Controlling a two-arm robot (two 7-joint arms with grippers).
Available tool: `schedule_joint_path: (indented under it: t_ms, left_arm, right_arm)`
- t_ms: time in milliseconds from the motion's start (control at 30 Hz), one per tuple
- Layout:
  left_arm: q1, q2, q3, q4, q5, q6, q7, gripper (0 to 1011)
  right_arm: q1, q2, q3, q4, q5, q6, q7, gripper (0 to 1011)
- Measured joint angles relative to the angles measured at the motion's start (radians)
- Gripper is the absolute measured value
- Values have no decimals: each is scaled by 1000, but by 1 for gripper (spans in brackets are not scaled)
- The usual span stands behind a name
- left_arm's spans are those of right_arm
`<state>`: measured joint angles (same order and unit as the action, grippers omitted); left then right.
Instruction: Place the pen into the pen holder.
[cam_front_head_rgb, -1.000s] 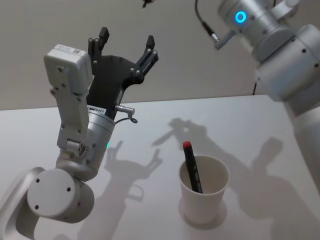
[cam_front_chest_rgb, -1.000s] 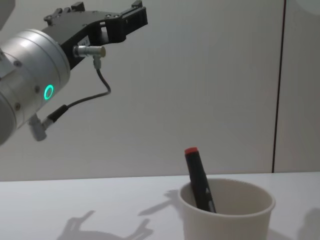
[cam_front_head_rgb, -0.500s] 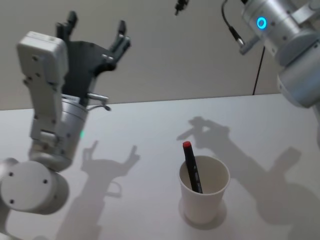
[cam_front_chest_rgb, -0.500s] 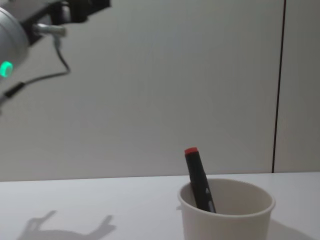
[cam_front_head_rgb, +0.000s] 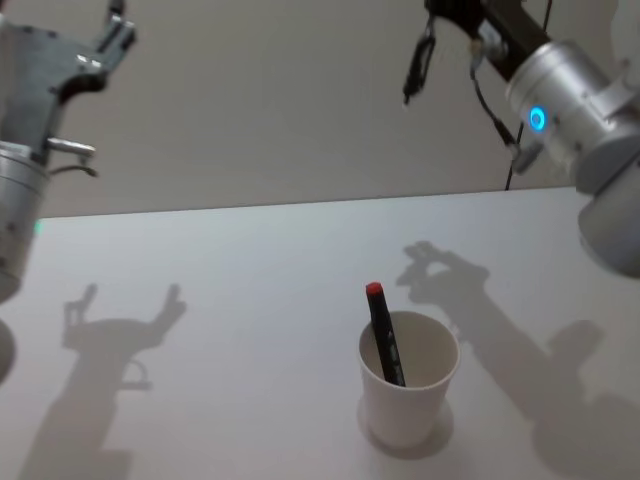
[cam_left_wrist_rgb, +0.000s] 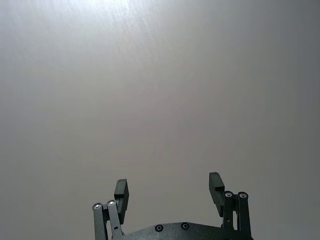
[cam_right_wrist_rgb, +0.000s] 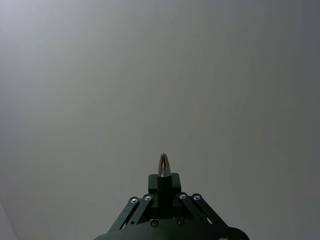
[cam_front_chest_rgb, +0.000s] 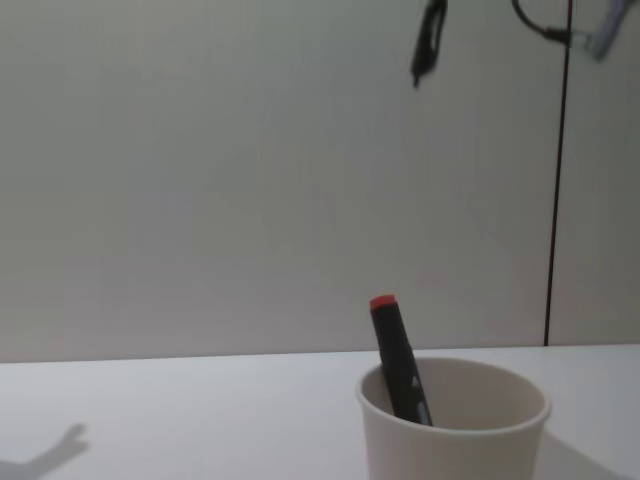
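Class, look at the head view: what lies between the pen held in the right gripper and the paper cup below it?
Nothing solid: in the head view, bare wall and bare white table separate the held pen in the right gripper from the pen holder.

Lighting is soft and dim, from above and in front of the wall. The table (cam_front_head_rgb: 250, 300) carries 2 dark, fairly sharp arm shadows, and the pen holder (cam_front_head_rgb: 408, 385) casts a small shadow at its base. A pale glare patch brightens the wall (cam_left_wrist_rgb: 125, 10) in the left wrist view.
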<state>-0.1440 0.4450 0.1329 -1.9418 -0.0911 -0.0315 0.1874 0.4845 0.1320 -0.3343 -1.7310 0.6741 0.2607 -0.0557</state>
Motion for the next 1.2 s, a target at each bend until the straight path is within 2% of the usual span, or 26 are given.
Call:
schedule_joint_path:
  t_ms: [267, 333, 500, 567, 633, 867, 1000, 1200]
  left_arm:
    - [4, 56, -53, -29, 3, 37, 9, 1001]
    - [4, 62, -60, -33, 3, 41, 10, 1001]
    - [5, 80, -77, -42, 4, 53, 13, 1001]
    - [5, 86, -83, -45, 4, 57, 13, 1001]
    - [5, 88, -85, -46, 4, 58, 13, 1001]
    - [7, 88, -91, -51, 4, 70, 6, 1001]
    - [14, 87, -96, -65, -9, 102, -10, 1001]
    - [29, 81, -101, -83, -21, 142, -16, 1001]
  right_arm:
    - [-88, 45, -40, -69, -136, -2, -30, 125]
    - [-104, 53, -48, -81, -160, -4, -34, 125]
    - [-169, 82, -84, -126, -261, -15, -45, 125]
    - [-179, 86, -90, -133, -272, -17, -46, 125]
    - [-208, 98, -107, -151, -317, -25, -51, 125]
    - [-246, 113, -129, -175, -376, -35, -57, 126]
    - [-264, 120, -140, -187, -404, -39, -59, 125]
    - [-272, 121, -142, -195, -415, -44, -56, 125]
